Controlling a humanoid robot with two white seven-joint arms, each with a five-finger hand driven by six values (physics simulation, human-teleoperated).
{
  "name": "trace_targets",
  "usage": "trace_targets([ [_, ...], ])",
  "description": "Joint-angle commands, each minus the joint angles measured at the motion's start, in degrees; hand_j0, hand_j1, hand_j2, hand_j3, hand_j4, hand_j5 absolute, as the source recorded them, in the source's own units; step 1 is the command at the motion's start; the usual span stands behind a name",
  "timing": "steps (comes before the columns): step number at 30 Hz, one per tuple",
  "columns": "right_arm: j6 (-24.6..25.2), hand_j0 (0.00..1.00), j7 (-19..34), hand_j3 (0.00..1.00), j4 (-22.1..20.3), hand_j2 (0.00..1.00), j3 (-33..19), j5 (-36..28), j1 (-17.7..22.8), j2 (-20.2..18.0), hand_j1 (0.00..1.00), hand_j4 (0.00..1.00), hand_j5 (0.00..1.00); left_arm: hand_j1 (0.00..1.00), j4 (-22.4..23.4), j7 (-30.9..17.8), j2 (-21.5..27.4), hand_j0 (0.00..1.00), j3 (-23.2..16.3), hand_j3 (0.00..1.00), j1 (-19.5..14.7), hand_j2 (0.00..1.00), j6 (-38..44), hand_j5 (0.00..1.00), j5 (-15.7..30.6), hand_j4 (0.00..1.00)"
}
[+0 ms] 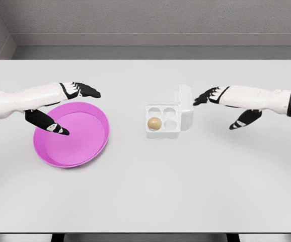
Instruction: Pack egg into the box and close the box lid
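Observation:
A white egg box (163, 121) sits mid-table with its lid (185, 107) standing upright on the right side. A tan egg (154, 123) rests in the front-left cup; the other cups look empty. My right hand (211, 97) hovers just right of the lid, fingers stretched flat toward it, thumb hanging lower, holding nothing. My left hand (80, 91) floats over the far rim of a pink plate (92, 148), fingers extended, thumb pointing down over the dish, holding nothing.
The pink plate lies left of the box with nothing in it. The white table (186, 191) runs to a grey wall at the back and ends near the bottom of the view.

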Motion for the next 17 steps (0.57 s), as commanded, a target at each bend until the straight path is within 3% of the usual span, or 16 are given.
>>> trace_targets([
  [1,0.2,1.00,0.0,1.00,-0.1,1.00,0.1,-0.4,0.0,2.4,1.00,1.00,1.00,1.00,0.0,0.0,0.0,1.00,0.1,1.00,0.0,1.00,0.2,1.00,0.7,1.00],
  [10,0.2,1.00,0.0,1.00,-0.1,1.00,2.8,1.6,-1.0,10.6,1.00,1.00,1.00,1.00,0.1,0.0,0.0,1.00,0.0,1.00,0.0,1.00,0.2,1.00,0.4,1.00],
  [13,0.2,1.00,0.0,1.00,0.1,1.00,1.5,1.6,-5.4,9.3,1.00,1.00,1.00,1.00,0.1,0.0,0.0,1.00,0.1,1.00,0.0,1.00,0.2,1.00,0.6,1.00],
  [17,0.2,1.00,0.0,1.00,0.8,1.00,-2.6,1.5,-4.5,2.0,1.00,1.00,1.00,1.00,0.0,0.0,0.1,1.00,0.3,1.00,-0.1,1.00,0.2,1.00,0.9,1.00],
])
